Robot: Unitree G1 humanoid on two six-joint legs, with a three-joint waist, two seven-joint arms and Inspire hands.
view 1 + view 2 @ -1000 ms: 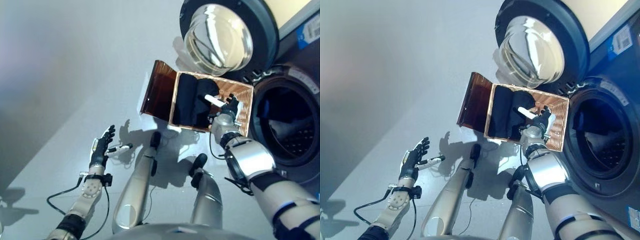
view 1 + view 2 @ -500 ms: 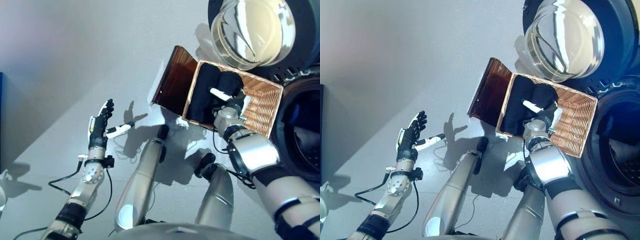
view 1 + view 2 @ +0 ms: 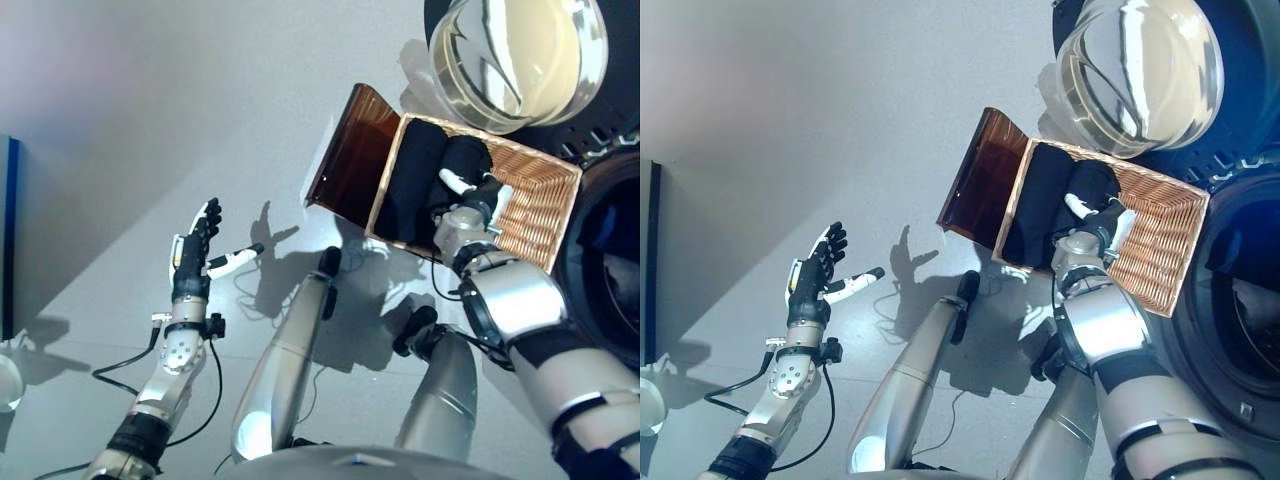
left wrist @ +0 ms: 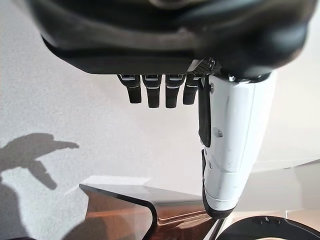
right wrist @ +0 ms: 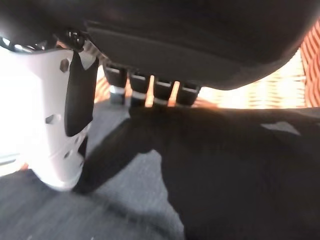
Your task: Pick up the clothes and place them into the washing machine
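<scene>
My right hand's fingers [image 5: 150, 90] are only lightly bent, with the white-capped thumb [image 5: 55, 120] standing apart, so the right hand [image 3: 478, 203] is spread and holding nothing. Its fingertips hang just above the dark clothes [image 3: 420, 180], which lie folded in the wicker basket [image 3: 535, 215]; I cannot tell whether they already touch the cloth. The clothes fill the half of the basket away from the washing machine [image 3: 610, 260], and the half nearer the machine shows bare weave. The basket's brown lid [image 3: 345, 165] is swung open on the side away from the machine. The machine's glass door [image 3: 515, 55] stands open past the basket's far end, and its drum gapes just beside the basket.

I judge the step in hand to be the grab, not yet made. To do it well I would press the fingers down into the thick roll of cloth nearest the hand, close the thumb under a good bunch of it rather than pinch a single layer, and lift straight up clear of the basket's rim before swinging toward the drum, since a trailing end could catch on the weave.

My left hand [image 3: 812, 280] is well away from the basket, out over the floor [image 3: 150, 110], fingers straight and empty.
</scene>
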